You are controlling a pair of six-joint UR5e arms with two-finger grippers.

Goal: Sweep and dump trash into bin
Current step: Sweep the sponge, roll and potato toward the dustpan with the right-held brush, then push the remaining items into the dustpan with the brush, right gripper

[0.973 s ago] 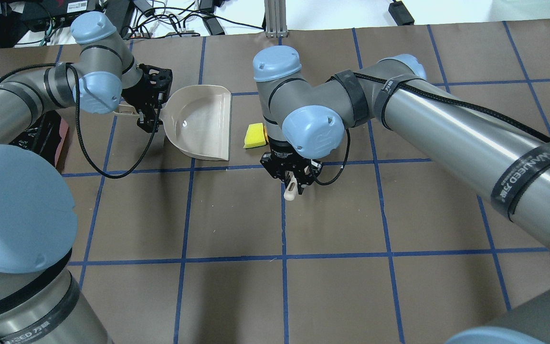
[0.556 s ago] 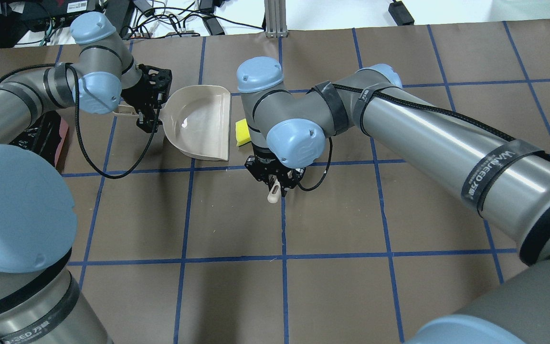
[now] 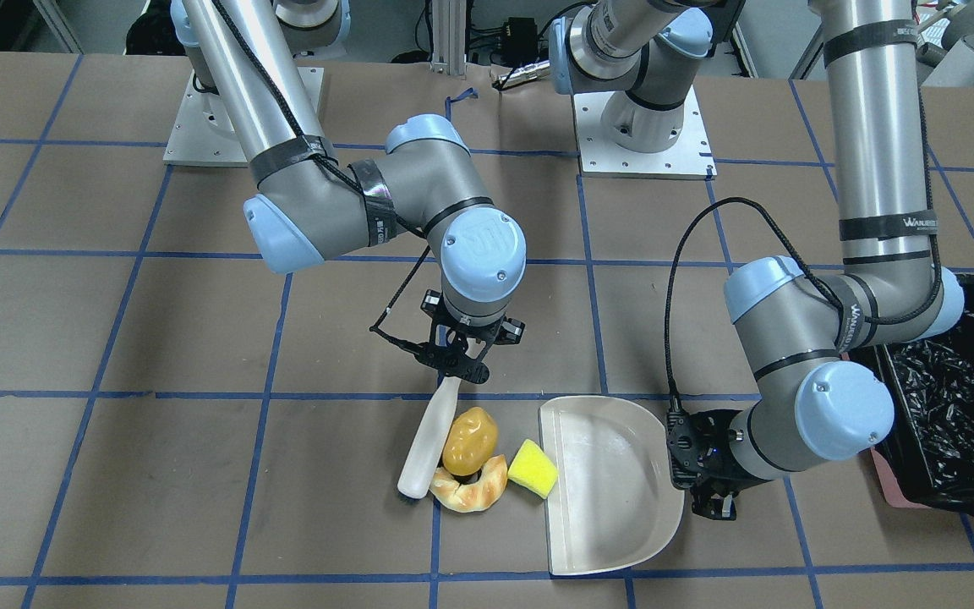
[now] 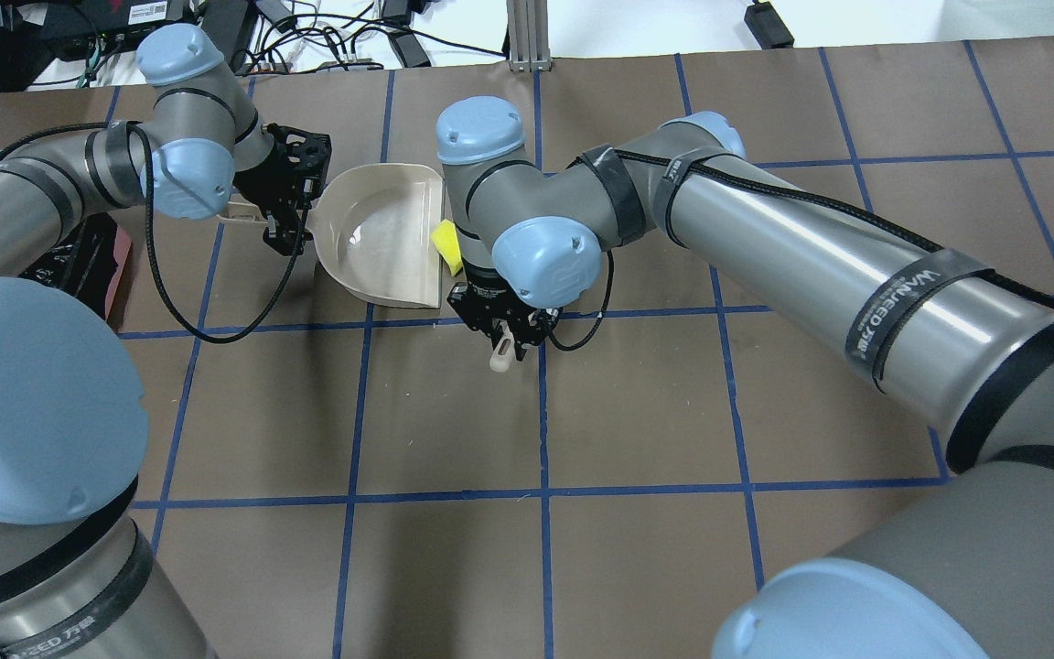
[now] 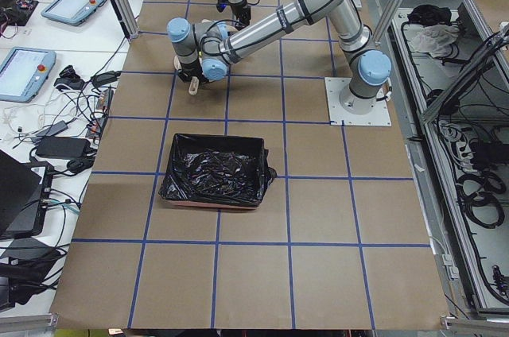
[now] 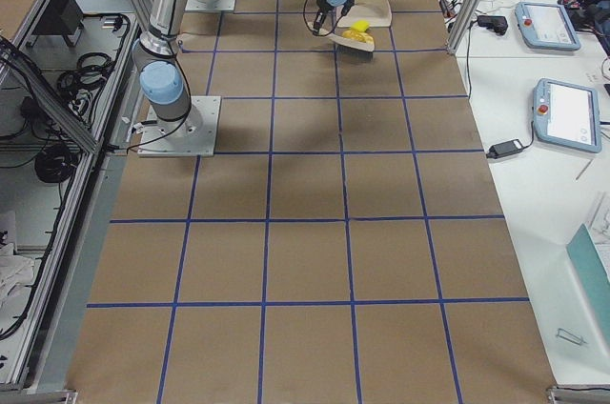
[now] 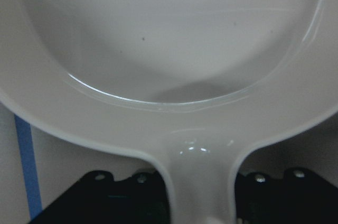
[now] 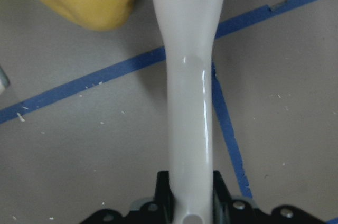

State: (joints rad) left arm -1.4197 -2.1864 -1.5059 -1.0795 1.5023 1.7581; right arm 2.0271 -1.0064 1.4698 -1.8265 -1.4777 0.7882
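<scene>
We are looking at a brown table (image 3: 115,338) crossed by blue tape lines. From overhead the right wrist is hiding most of the trash, and only a corner of the sponge (image 4: 446,245) is showing there. In the front-facing view the right tool (image 3: 457,362) is pinching the thin end of a white brush (image 3: 424,444), whose head is resting on the table at the left of the pile. The glossy yellow-brown potato (image 3: 468,440) is lying just right of the brush and is touching the curved tan croissant (image 3: 472,492), which is sitting nearer to us. The yellow sponge is lying to their right, touching the open lip of the beige dustpan (image 3: 614,499). The left tool (image 4: 278,222) is clamping the dustpan's handle from both sides. The dustpan's pale floor is showing in full. Farther right, the pink bin (image 3: 927,397) is showing its crinkled black bag.
</scene>
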